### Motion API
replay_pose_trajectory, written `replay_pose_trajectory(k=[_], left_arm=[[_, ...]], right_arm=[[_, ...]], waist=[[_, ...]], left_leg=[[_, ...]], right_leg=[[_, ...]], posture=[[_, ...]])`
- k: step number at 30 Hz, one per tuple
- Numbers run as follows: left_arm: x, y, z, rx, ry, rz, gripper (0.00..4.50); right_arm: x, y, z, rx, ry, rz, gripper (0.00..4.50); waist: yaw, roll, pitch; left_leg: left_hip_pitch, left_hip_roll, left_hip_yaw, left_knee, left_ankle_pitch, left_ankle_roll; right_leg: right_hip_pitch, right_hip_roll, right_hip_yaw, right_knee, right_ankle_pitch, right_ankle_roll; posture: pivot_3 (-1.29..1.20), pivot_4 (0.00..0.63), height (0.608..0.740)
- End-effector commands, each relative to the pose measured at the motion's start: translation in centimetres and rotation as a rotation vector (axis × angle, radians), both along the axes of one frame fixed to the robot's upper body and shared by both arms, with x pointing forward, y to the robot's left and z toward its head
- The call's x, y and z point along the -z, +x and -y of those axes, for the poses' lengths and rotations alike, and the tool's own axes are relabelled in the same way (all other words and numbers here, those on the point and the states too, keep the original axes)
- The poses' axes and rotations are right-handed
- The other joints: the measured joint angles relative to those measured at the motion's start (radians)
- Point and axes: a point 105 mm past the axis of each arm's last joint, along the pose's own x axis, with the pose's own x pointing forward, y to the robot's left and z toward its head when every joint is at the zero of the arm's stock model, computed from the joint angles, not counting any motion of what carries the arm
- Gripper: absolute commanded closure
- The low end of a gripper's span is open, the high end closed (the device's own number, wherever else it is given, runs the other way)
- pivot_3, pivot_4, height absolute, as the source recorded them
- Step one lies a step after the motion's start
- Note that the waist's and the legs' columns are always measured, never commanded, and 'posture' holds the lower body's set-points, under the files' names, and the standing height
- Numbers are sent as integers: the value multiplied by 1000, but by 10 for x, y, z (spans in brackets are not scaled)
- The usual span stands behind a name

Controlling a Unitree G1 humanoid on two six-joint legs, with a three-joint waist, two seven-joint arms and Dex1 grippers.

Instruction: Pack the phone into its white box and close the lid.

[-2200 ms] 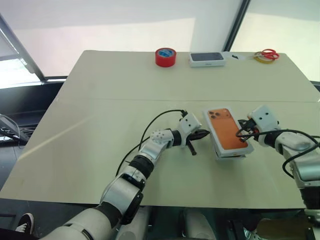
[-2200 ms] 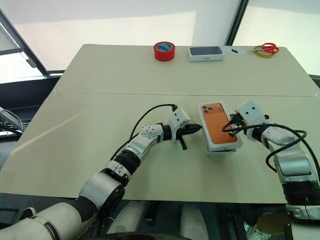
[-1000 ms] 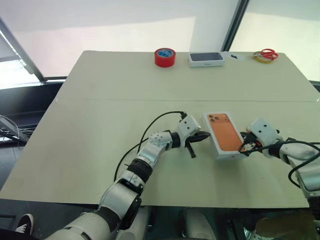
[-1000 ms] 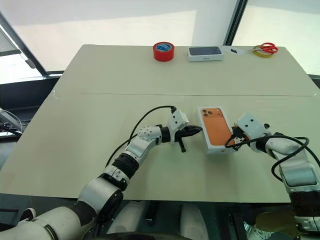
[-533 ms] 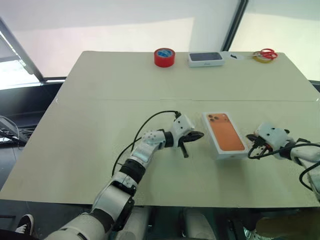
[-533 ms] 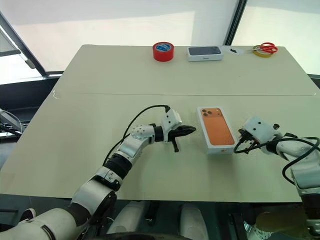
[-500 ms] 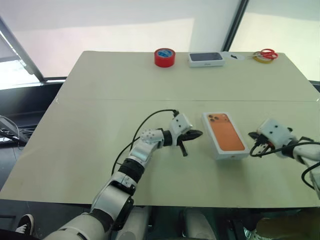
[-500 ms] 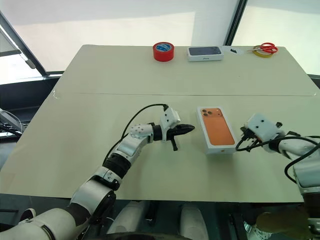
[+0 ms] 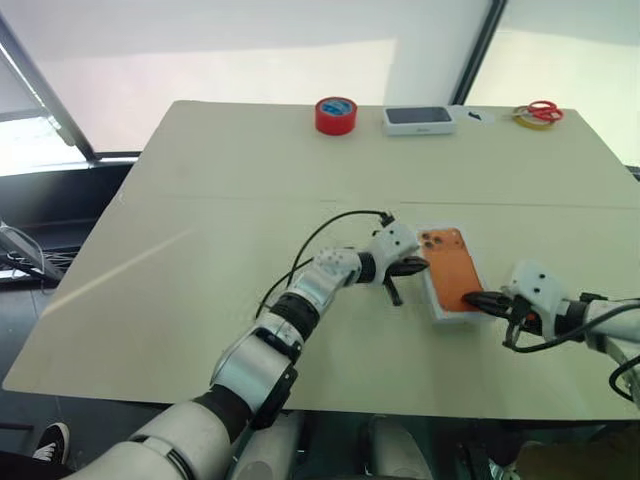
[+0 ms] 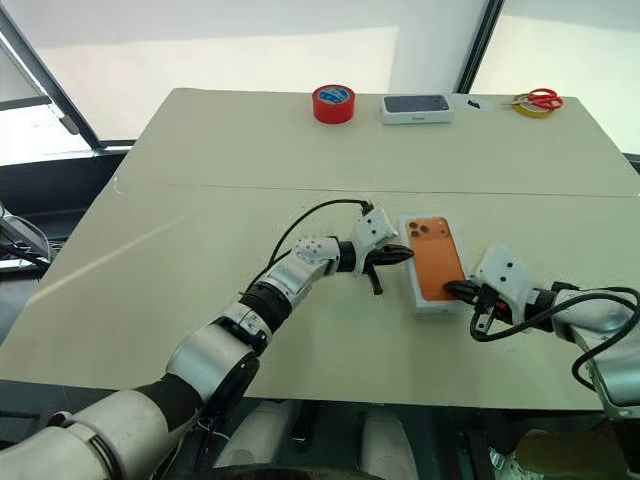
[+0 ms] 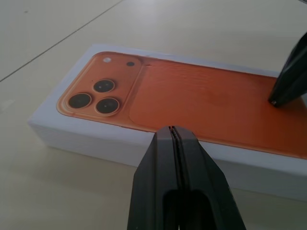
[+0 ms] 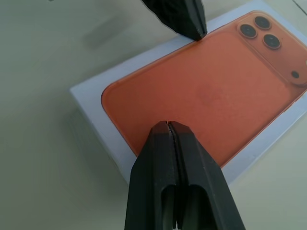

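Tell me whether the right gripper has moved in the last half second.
Yes. The right gripper has closed in toward the white box; its shut tip is now over the box's near corner.

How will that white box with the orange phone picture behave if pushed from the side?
The white box lies flat and low on the table, so it will probably slide, not tip. Crisp straight edges suggest stiff card. Its smooth top looks slick, so closed jaws pressing there may skid.

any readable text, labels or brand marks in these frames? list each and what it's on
No text can be read in any view.
White box: orange phone picture on its top, no lettering visible.
Second box at the far edge: a faint mark on its front side, too small to read.
Red tape roll: bluish inner face, nothing legible.
Scissors: no markings visible.
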Motion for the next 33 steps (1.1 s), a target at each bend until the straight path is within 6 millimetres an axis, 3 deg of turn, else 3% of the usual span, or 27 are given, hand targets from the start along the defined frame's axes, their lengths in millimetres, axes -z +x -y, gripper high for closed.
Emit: replay_pose_trajectory(k=[1, 2, 5, 8, 10, 12, 18, 21, 24, 26, 29, 33], left_arm=[[21, -5, -6, 31, 76, -36, 4500], [16, -2, -8, 12, 48, -35, 4500], [-3, 8, -12, -16, -42, -33, 3574], [-31, 17, -22, -22, -136, 7, 2105], [-51, 24, -40, -27, -192, 59, 935], [-63, 28, -62, -37, -229, 80, 33], [-75, 38, -146, -120, -166, 113, 33], [-83, 41, -176, -205, -158, 154, 33], [-79, 35, -227, -291, -122, 162, 33], [-75, 30, -251, -334, -109, 136, 33], [-67, 15, -277, -370, -86, 100, 33], [-57, -2, -297, -392, -36, 52, 33]], right_arm=[[3, 4, 5, 41, -16, -4, 4477], [1, 5, 5, 61, 33, -29, 4477], [-14, 16, 4, 117, 163, -23, 3599], [-33, 32, 0, 133, 222, 80, 2099], [-44, 37, -3, 130, 281, 109, 918], [-49, 39, -7, 108, 302, 129, 26], [-68, 48, -26, 38, 411, 183, 26], [-64, 45, -23, 22, 399, 163, 26], [-60, 34, -19, -14, 394, 123, 26], [-58, 28, -16, -30, 394, 95, 26], [-55, 22, -8, -37, 355, 78, 26], [-57, 23, 8, -1, 322, 89, 26]], waist=[[2, -1, 0], [1, -2, -1], [0, -2, 0], [0, -1, 0], [-3, -1, 0], [-2, -1, 0], [-23, 0, 0], [-19, 0, 0], [-24, 0, 0], [-27, 0, 0], [-28, 1, 0], [-22, 1, 0]], left_leg=[[0, 0, 0, 0, 0, 0], [0, 0, 0, 0, 0, 0], [0, 0, 0, 1, 0, 0], [-2, 0, 0, 0, 0, 0], [-4, 0, 0, 0, 0, 0], [-4, 0, 0, -1, 1, -1], [-2, 1, 0, -2, 1, -2], [-2, 0, -1, -2, 1, -2], [-2, -1, -1, -2, 1, -2], [-2, 0, -1, -2, 1, -2], [-1, 0, -1, -3, 1, -2], [-1, 0, -1, -3, 1, -2]], right_leg=[[0, 0, 0, 0, 0, 0], [1, 0, 0, 0, 0, 0], [1, 0, 0, 0, 0, 0], [-2, 0, 0, 0, 0, 0], [-3, 0, 1, 1, 0, 0], [-3, 0, 1, 2, 0, 0], [-3, 1, 1, 3, 0, 0], [-5, 1, 1, 2, 0, 0], [-4, 0, 1, 2, 0, 0], [-4, 0, 1, 2, 0, 0], [-5, 1, 2, 2, 0, 0], [-5, 0, 2, 2, 0, -1]], posture=[[0, 150, 740], [0, 150, 740], [0, 150, 740], [0, 150, 740], [0, 150, 740], [0, 150, 740], [0, 150, 740], [0, 150, 740], [0, 150, 740], [0, 150, 740], [0, 150, 740], [0, 150, 740]])
